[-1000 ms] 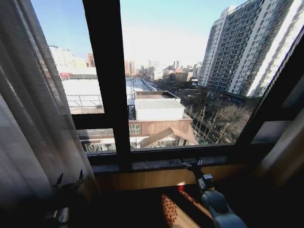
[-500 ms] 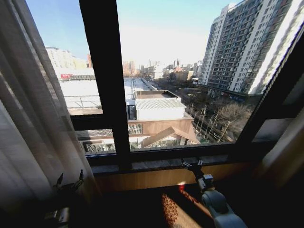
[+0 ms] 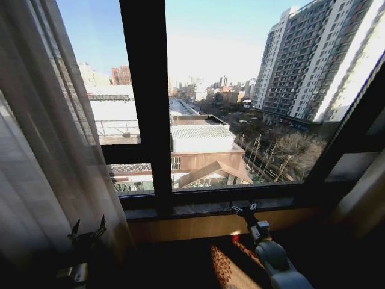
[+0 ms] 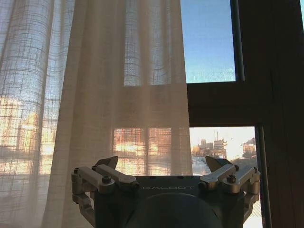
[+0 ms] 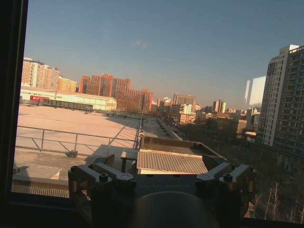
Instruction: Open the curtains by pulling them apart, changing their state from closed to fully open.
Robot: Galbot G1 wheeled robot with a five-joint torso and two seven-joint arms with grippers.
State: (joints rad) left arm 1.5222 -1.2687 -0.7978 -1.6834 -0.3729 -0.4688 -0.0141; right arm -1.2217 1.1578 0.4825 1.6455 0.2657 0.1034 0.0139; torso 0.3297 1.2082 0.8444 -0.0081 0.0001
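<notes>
A sheer off-white curtain panel [image 3: 42, 150] hangs in pleats along the left side of the window, and a second curtain panel [image 3: 368, 195] is gathered at the far right edge. Between them the glass is uncovered. My left gripper [image 3: 87, 232] is low at the foot of the left panel, open and holding nothing. In the left wrist view this gripper [image 4: 164, 166] points at the curtain [image 4: 95, 95], whose inner edge hangs just ahead of it. My right gripper [image 3: 243, 209] is open at the window sill. The right wrist view has this gripper [image 5: 161, 167] facing bare glass.
A thick dark window frame bar [image 3: 147, 102] runs vertically between the panels, with a horizontal bar and the sill [image 3: 198, 209] below. A wooden ledge runs under the sill. Patterned carpet [image 3: 222, 268] lies between the arms. Buildings show outside.
The thick window bar in the head picture has shifted slightly to the right, but the tower on the right has stayed in place. Both grippers stay open and the curtain panels hang as before.
</notes>
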